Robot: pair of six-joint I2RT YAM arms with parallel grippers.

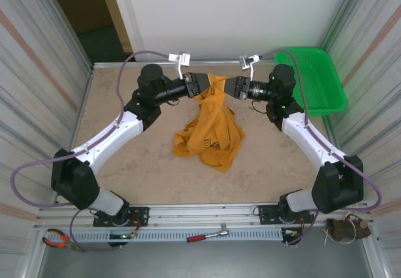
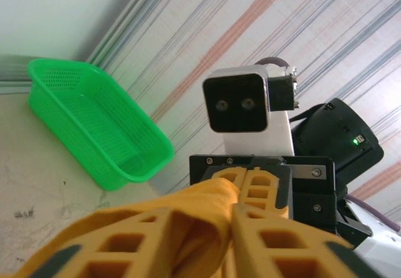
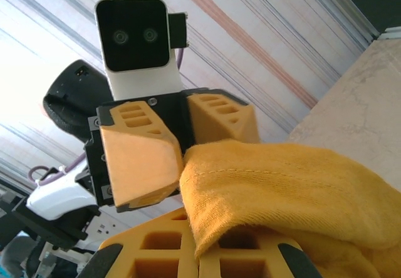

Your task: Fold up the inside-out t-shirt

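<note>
The orange-yellow inside-out t-shirt (image 1: 210, 134) hangs from both grippers at the back middle of the table. Its lower part is bunched on the surface, with a small dark logo (image 1: 210, 144) showing. My left gripper (image 1: 202, 85) and right gripper (image 1: 229, 86) face each other, almost touching, both on the shirt's top edge. In the left wrist view a fold of the shirt (image 2: 200, 196) is pinched between my left gripper's (image 2: 229, 218) fingers, with the right gripper (image 2: 249, 181) shut just beyond. In the right wrist view a hemmed edge of the shirt (image 3: 282, 184) drapes over my shut right gripper (image 3: 199, 243) and runs into the left gripper (image 3: 185, 137).
A green plastic basket (image 1: 338, 96) stands at the back right corner, also in the left wrist view (image 2: 94, 134). Striped walls close in both sides. Red-handled pliers (image 1: 59, 239) and a ratchet (image 1: 210, 234) lie on the front rail. The tan table (image 1: 125, 165) spreads around the shirt.
</note>
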